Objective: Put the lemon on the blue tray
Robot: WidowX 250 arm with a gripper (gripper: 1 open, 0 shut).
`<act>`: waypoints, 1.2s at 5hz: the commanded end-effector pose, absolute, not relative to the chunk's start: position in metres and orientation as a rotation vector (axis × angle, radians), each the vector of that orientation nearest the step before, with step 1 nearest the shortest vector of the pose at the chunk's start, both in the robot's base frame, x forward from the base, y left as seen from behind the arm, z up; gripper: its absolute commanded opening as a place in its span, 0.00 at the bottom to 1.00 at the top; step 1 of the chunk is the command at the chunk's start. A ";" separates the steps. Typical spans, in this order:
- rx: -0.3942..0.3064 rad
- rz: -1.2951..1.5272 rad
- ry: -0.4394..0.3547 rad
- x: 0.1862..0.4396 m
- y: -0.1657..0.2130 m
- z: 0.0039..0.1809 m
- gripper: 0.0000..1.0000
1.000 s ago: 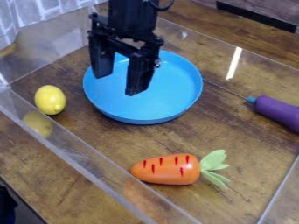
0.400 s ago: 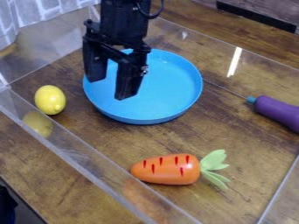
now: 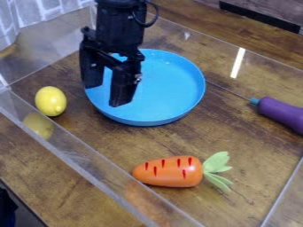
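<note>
The lemon [image 3: 50,100] is a small bright yellow oval lying on the wooden table at the left, apart from the dish. To its right sits the blue tray [image 3: 175,99], a large round shallow dish with nothing in it. My black gripper [image 3: 106,82] hangs over the tray's left rim, fingers pointing down and spread open, with nothing between them. It stands to the right of the lemon and above it, not touching it.
An orange carrot [image 3: 169,171] with green leaves lies near the front. A purple eggplant [image 3: 284,111] rests at the right edge. A clear plastic wall [image 3: 83,160] runs diagonally along the table's front left.
The gripper has shifted left, from over the tray's middle to over its left rim, closer to the lemon. Its fingers stay open. Nothing else moved.
</note>
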State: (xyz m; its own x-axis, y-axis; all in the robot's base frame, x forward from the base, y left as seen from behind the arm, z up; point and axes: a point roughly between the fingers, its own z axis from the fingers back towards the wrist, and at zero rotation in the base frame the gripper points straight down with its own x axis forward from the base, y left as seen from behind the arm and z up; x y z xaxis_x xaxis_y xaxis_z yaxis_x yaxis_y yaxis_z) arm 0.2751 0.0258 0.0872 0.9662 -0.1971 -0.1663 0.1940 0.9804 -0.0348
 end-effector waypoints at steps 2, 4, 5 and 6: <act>-0.008 -0.248 0.149 0.273 0.044 0.090 1.00; -0.002 -0.315 0.155 0.268 0.054 0.085 1.00; 0.001 -0.349 0.158 0.266 0.058 0.083 1.00; 0.006 -0.386 0.159 0.264 0.063 0.081 1.00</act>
State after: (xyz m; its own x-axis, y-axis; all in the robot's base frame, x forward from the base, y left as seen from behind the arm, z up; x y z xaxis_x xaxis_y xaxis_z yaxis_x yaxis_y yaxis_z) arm 0.2609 0.0579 0.0729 0.9065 -0.3811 -0.1819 0.3793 0.9241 -0.0459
